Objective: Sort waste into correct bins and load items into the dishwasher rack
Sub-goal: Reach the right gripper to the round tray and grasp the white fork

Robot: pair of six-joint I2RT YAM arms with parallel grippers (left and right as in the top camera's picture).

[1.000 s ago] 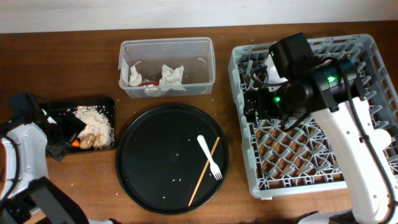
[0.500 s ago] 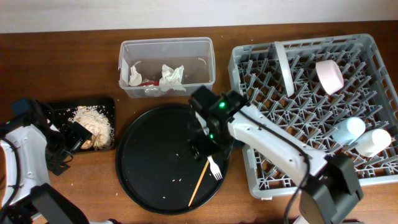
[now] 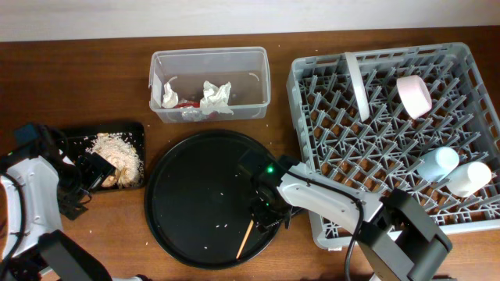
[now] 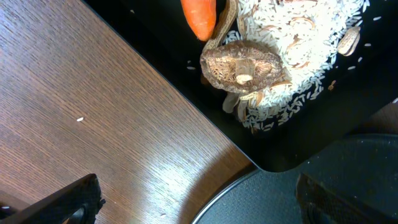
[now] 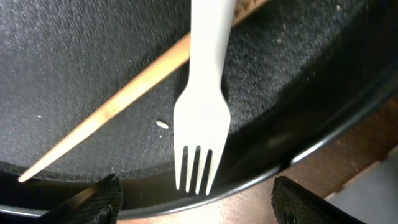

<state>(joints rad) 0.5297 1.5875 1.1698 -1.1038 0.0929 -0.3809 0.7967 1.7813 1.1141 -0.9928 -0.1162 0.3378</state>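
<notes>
My right gripper [image 3: 266,209] is open and low over the right front of the round black tray [image 3: 187,195]. In the right wrist view the white fork [image 5: 202,112] lies on the tray with its tines between my open fingers [image 5: 199,202], over the wooden chopstick [image 5: 118,109]. In the overhead view the fork is hidden and only the chopstick's end [image 3: 244,238] shows. My left gripper [image 3: 82,178] is open and empty at the small black tray [image 3: 109,127], which holds rice [image 4: 298,37], a carrot [image 4: 199,15] and a brown scrap [image 4: 241,62].
The clear tub [image 3: 258,78] at the back holds tissues [image 3: 215,95] and a red wrapper [image 3: 186,103]. The grey rack [image 3: 391,140] on the right holds a plate [image 3: 357,84], a pink bowl [image 3: 414,94], a blue cup [image 3: 436,164] and a white cup [image 3: 469,178].
My right arm has swung from above the rack to the round tray and come down over the fork. My left gripper has barely moved.
</notes>
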